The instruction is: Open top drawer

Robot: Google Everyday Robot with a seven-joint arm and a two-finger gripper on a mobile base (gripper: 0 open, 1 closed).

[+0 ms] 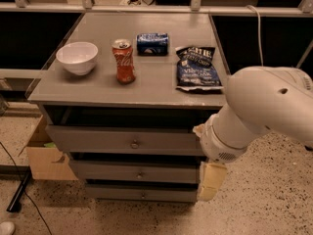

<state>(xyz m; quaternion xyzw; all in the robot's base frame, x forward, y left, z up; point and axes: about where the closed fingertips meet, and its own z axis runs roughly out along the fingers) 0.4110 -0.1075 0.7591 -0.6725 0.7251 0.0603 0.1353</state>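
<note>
The top drawer (98, 139) is the widest grey drawer front, just under the grey tabletop, with a small round metal knob (134, 144) at its centre. Two narrower grey drawers (137, 172) sit below it. My gripper (211, 180) hangs down from the white arm (264, 106) at the right end of the drawer fronts, level with the lower drawers, to the right of and below the knob. It does not touch the knob.
On the tabletop (156, 84) stand a white bowl (77, 57), a red soda can (124, 61), a blue can (152, 43) and a dark chip bag (196, 68). A cardboard box (44, 155) sits on the speckled floor at the left. Black cables lie at bottom left.
</note>
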